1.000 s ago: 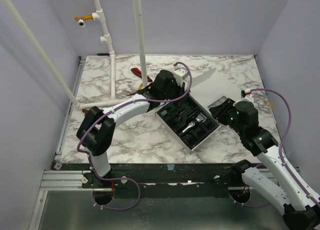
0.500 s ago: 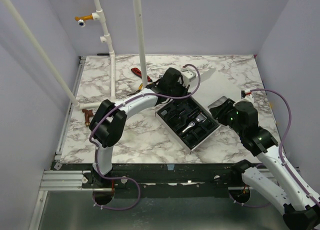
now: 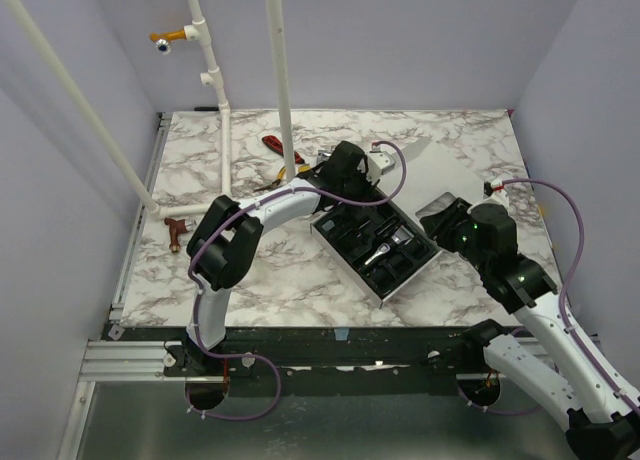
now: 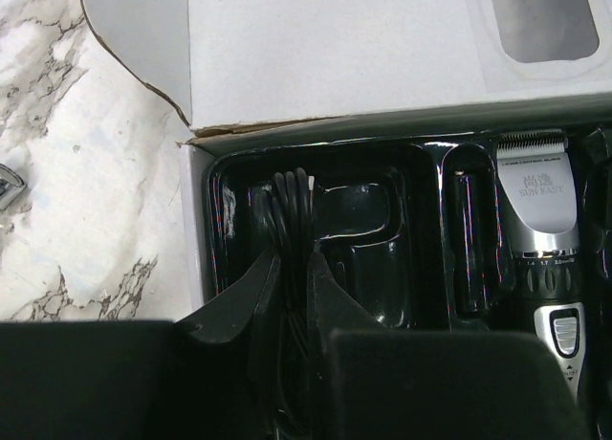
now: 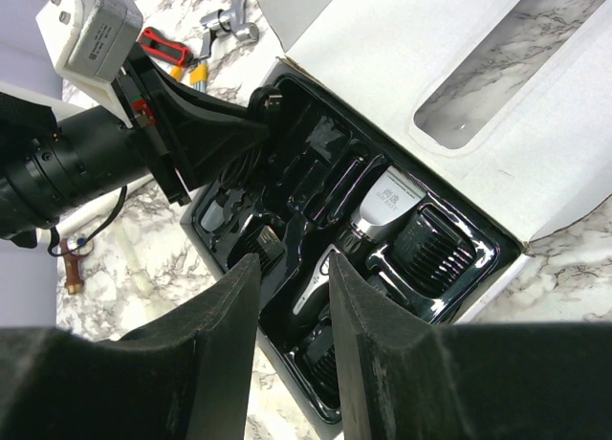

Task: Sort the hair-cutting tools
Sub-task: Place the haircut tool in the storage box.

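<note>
A white box holds a black tray (image 3: 352,263) of hair-cutting tools. The slim clipper (image 4: 540,231) with a silver blade end lies in its slot, also in the right wrist view (image 5: 381,209). Black guards (image 5: 435,253) (image 5: 260,244) sit in other slots. My left gripper (image 4: 292,256) is over the tray's far-left compartment (image 4: 359,231), shut on a bundle of black cord (image 4: 291,203) with a white tip. In the top view it (image 3: 342,198) is at the tray's far corner. My right gripper (image 5: 292,260) is open and empty just beyond the tray's right edge in the top view (image 3: 442,220).
The box's white lid (image 4: 382,48) with a window lies open beyond the tray. Red- and yellow-handled tools (image 3: 277,146) lie at the back. A reddish-brown T-shaped piece (image 3: 177,228) sits at the left edge. White pipes (image 3: 224,130) stand at the back left.
My left arm has swung to the right and down onto the tray's far corner. The T-shaped piece is now uncovered. The right arm has not moved.
</note>
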### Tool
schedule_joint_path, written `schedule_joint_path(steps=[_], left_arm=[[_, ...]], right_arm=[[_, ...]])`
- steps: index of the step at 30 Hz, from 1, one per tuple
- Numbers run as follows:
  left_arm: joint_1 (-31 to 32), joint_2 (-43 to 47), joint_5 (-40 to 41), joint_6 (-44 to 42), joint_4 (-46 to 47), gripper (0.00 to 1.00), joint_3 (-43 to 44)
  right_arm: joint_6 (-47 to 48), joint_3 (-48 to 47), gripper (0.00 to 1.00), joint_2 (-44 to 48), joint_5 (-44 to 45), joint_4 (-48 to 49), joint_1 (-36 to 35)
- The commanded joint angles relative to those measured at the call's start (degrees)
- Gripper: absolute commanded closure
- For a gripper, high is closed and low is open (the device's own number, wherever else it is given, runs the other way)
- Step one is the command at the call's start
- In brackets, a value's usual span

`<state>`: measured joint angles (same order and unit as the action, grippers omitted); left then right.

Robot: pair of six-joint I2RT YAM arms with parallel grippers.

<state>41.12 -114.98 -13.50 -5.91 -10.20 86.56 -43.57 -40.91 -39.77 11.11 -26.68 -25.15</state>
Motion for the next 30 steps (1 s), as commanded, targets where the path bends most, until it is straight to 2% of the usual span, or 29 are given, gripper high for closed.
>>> schedule_joint_path(steps=[1, 5, 11, 17, 21, 26, 29, 30], left_arm=[[0.5, -0.3, 1.4, 0.0, -1.9, 0.99, 1.8], [0.6, -0.9, 6.1, 12.6, -0.7, 1.00, 2.0], [0.5, 1.9, 10.0, 33.9, 11.8, 1.00, -4.7], [0.6, -0.9, 16.6, 48.9, 14.7, 1.00, -5.4], [1.1, -1.6, 21.3, 53.2, 17.1, 1.00, -8.3], [4.0, -1.5, 28.0, 53.8, 15.9, 0.99, -9.9], [5.2, -0.6, 29.4, 53.9, 16.5, 0.93, -11.7], [5.4, -0.3, 29.1, 53.8, 16.8, 0.85, -12.0]], right_arm=[[-0.8, 0.6, 0.62, 0.8, 1.7, -1.3, -0.2], [-1.8, 0.8, 0.62, 0.3, 0.6, -0.7, -0.1], [-2.5, 0.7, 0.62, 0.6, 0.2, -0.9, -0.2], [-3.3, 1.3, 0.62, 1.5, -0.1, -1.2, -0.2], [-3.4, 1.6, 0.62, 1.8, -0.2, -1.6, -0.2], [-3.5, 1.9, 0.61, 1.5, -0.4, -1.0, -0.2], [-3.6, 2.1, 0.61, 1.2, -0.9, -0.5, -0.1], [-3.6, 2.1, 0.61, 1.1, -1.0, -0.4, -0.2]])
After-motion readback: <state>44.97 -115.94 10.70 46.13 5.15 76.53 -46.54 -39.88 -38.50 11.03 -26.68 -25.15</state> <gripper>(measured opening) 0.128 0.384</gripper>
